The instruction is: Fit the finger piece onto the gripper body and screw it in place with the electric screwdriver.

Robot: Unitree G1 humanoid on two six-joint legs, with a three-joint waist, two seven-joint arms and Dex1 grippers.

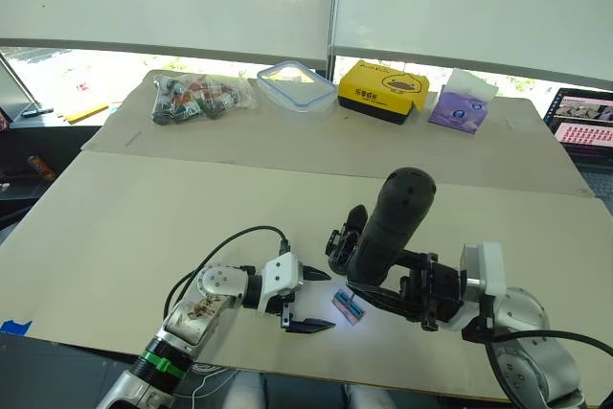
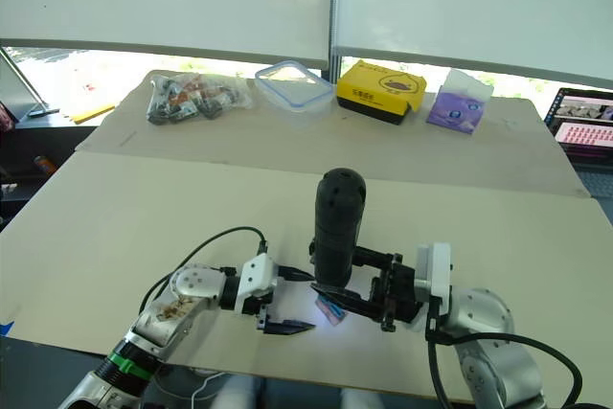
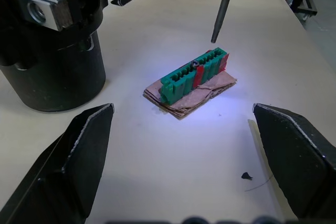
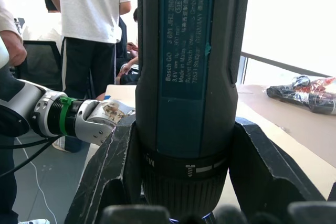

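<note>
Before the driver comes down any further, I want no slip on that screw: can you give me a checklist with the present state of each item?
1. The electric screwdriver is clamped in the right gripper: ok, fingers on both sides of its barrel.
2. Its tip light is on: ok, a bright patch lies on the table around the green block.
3. The bit is over the screw in the block: not ok, its tip hangs above and to one side.
4. The left gripper is open, off the block: ok.
5. The gripper body stands beside the block: ok.
6. Finger piece fitted: cannot tell.
</note>
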